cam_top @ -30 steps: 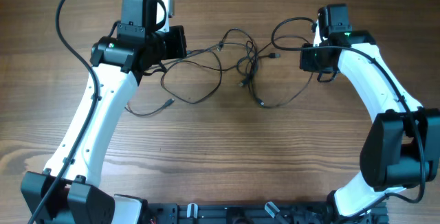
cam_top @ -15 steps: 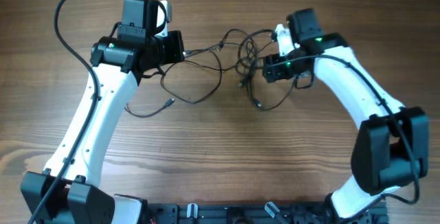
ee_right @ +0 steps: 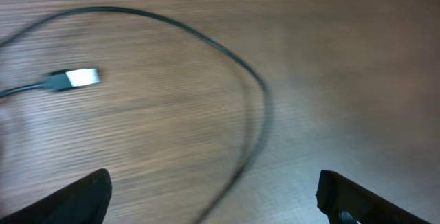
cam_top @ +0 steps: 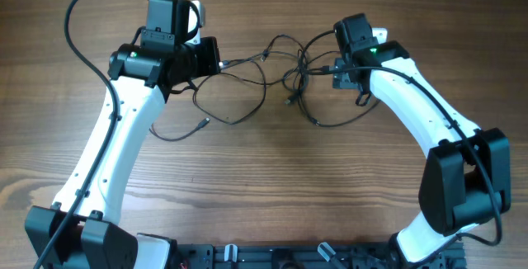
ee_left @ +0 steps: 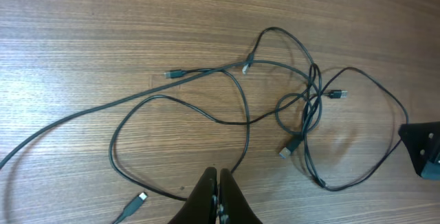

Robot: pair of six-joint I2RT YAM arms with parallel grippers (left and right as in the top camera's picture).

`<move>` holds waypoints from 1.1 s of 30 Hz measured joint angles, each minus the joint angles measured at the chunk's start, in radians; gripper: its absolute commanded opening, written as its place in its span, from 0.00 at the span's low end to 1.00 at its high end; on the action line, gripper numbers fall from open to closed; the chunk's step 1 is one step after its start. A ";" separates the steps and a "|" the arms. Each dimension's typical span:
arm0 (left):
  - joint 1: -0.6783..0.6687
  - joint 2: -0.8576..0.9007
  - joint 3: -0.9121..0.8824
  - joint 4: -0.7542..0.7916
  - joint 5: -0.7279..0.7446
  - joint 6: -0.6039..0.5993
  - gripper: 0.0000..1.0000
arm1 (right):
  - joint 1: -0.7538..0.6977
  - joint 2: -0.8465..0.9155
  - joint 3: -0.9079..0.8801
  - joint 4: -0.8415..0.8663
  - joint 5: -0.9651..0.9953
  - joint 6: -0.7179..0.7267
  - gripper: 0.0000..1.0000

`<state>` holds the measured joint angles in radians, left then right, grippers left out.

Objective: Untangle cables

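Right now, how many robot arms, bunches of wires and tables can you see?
Robot arms: 2
Bunch of wires: 1
Wooden table: 1
Total: 4

White arms (cam_top: 115,149), black joints (cam_top: 466,191), thick black arm cable (cam_top: 69,17) (small green lights (cam_top: 373,52)).

Shows matt grained wood for table (cam_top: 264,207), smooth black plastic for cables (ee_left: 307,107), bright metal plug (ee_right: 81,77), glossy white arms (cam_top: 124,145).
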<state>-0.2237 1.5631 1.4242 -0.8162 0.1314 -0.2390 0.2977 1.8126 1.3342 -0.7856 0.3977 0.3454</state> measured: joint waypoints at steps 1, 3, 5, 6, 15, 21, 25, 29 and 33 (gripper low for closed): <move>0.000 0.000 0.000 0.000 -0.006 0.000 0.04 | 0.000 0.000 0.000 0.027 -0.086 -0.069 0.97; 0.000 0.000 0.000 -0.002 -0.019 0.000 0.04 | 0.000 0.000 0.000 0.047 -0.204 -0.138 0.95; 0.000 0.000 0.000 -0.004 -0.030 0.000 0.04 | 0.001 0.000 0.000 0.075 -0.288 -0.154 0.90; 0.000 0.000 0.000 -0.005 -0.031 0.000 0.04 | 0.001 0.000 -0.001 0.090 -0.305 -0.153 0.88; 0.000 0.000 0.000 -0.013 -0.031 0.000 0.04 | 0.001 0.081 -0.001 0.246 -0.407 -0.135 0.59; 0.000 0.000 0.000 -0.024 -0.031 0.000 0.04 | 0.001 0.154 -0.001 0.332 -0.496 -0.127 0.58; 0.000 0.000 0.000 -0.027 -0.031 0.000 0.04 | 0.001 0.182 -0.001 0.357 -0.545 -0.116 0.57; 0.000 0.000 0.000 -0.030 -0.031 0.000 0.04 | 0.001 0.189 -0.001 0.362 -0.556 -0.097 0.54; 0.000 0.000 0.000 -0.033 -0.031 0.000 0.04 | 0.001 0.218 -0.001 0.375 -0.557 -0.076 0.50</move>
<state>-0.2237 1.5631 1.4242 -0.8490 0.1005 -0.2386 0.2985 2.0304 1.3334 -0.4110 -0.1593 0.2691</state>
